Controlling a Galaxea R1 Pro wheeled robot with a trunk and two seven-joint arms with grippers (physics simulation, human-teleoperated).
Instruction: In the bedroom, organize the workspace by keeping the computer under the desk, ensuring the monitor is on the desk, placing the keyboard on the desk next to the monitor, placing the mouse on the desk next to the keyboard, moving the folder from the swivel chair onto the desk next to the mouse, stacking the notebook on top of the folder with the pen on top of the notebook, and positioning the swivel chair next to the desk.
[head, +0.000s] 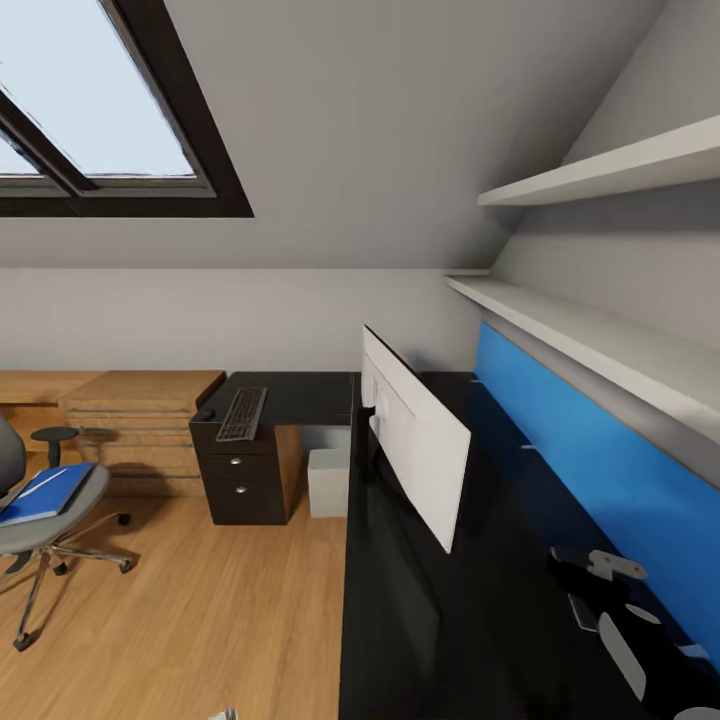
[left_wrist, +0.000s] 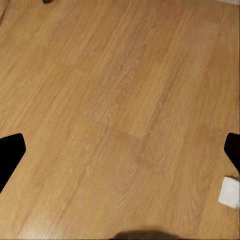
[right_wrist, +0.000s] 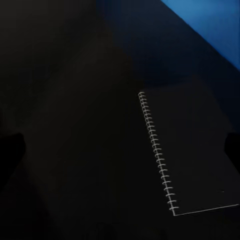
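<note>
Right wrist view: my right gripper (right_wrist: 120, 147) hung spread wide, holding nothing, over the notebook (right_wrist: 192, 150), which lay flat on the desk (head: 480, 600) near the blue wall panel (head: 600, 460); I judged it light, thin and floppy, hard to pinch flat, best taken at a free edge away from its wire spiral (right_wrist: 157, 152). Left gripper (left_wrist: 120, 150) spread, empty, above floor (left_wrist: 120, 100). The folder (head: 45, 492) lay on the swivel chair (head: 45, 525).

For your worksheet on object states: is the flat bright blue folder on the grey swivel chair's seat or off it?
On it. The flat bright blue folder lies on the seat of the grey swivel chair, away from the glossy black desk.
</note>
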